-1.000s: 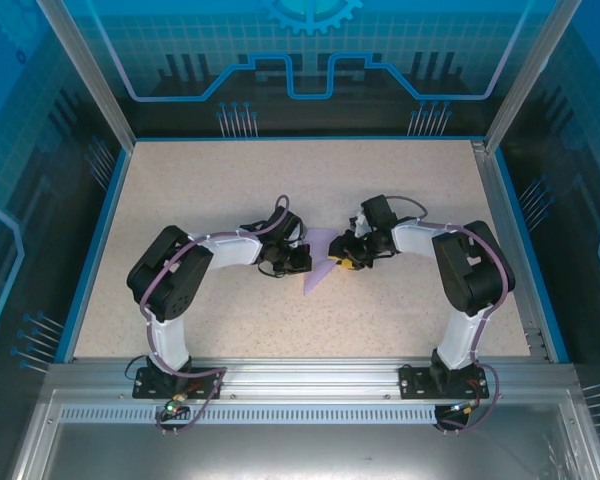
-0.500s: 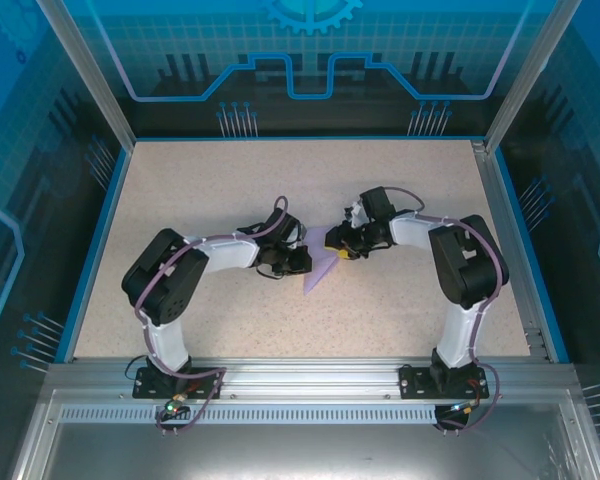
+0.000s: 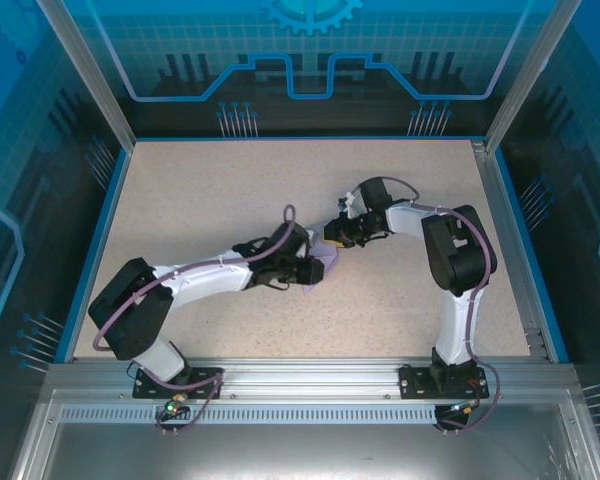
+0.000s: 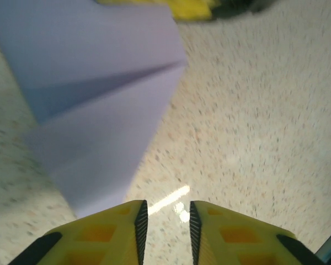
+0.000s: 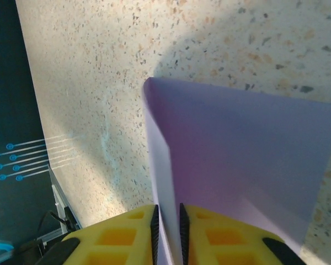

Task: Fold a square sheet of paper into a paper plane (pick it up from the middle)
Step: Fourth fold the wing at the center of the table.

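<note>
The paper plane [image 3: 329, 254] is a folded pale lavender sheet lying on the table between the two grippers. In the left wrist view the paper plane [image 4: 99, 99] lies flat with a centre crease, ahead and to the left of my left gripper [image 4: 165, 210], whose jaws stand a little apart over bare table. My left gripper [image 3: 315, 272] is at the paper's near end. My right gripper [image 5: 167, 212] is closing around a raised fold of the paper plane [image 5: 237, 154]. From above, my right gripper [image 3: 333, 237] is at the paper's far end.
The speckled beige table [image 3: 230, 190] is framed by a blue rim [image 3: 98, 240] and glass walls. The tip of the right gripper's yellow finger [image 4: 176, 6] shows beyond the paper's far edge.
The left arm has stretched out to the right, and its jaws have parted and let go of the paper. The right gripper shifted slightly away and is closing around the paper's fold.
</note>
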Tool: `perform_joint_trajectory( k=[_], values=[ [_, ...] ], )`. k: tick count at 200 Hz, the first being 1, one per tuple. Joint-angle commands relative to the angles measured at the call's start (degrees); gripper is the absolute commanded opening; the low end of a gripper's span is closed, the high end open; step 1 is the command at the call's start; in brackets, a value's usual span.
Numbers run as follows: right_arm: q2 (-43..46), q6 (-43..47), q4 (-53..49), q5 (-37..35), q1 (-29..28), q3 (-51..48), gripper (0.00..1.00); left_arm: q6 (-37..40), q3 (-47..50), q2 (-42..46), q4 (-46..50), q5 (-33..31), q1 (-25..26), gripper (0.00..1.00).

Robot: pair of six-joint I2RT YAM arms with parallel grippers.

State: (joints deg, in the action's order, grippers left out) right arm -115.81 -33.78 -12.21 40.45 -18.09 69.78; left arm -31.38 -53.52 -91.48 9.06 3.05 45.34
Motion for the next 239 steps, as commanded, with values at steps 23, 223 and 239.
perform_joint_trajectory(
  k=[23, 223, 239],
  values=[
    [0.08, 0.43, -1.83, 4.76, 0.95, 0.88, 0.16, -3.46, -5.90, -6.48, 6.25, -19.15, 6.38, 0.44],
    [1.43, -2.76, -3.77, 7.96, 1.54, 1.45, 0.16, -8.03, -10.83, -15.83, 11.42, -33.50, 11.04, 0.44],
    [1.51, -2.74, -3.87, 7.86, 1.48, 1.49, 0.15, -8.10, -10.57, -15.94, 11.31, -34.04, 11.00, 0.43]
  ],
)
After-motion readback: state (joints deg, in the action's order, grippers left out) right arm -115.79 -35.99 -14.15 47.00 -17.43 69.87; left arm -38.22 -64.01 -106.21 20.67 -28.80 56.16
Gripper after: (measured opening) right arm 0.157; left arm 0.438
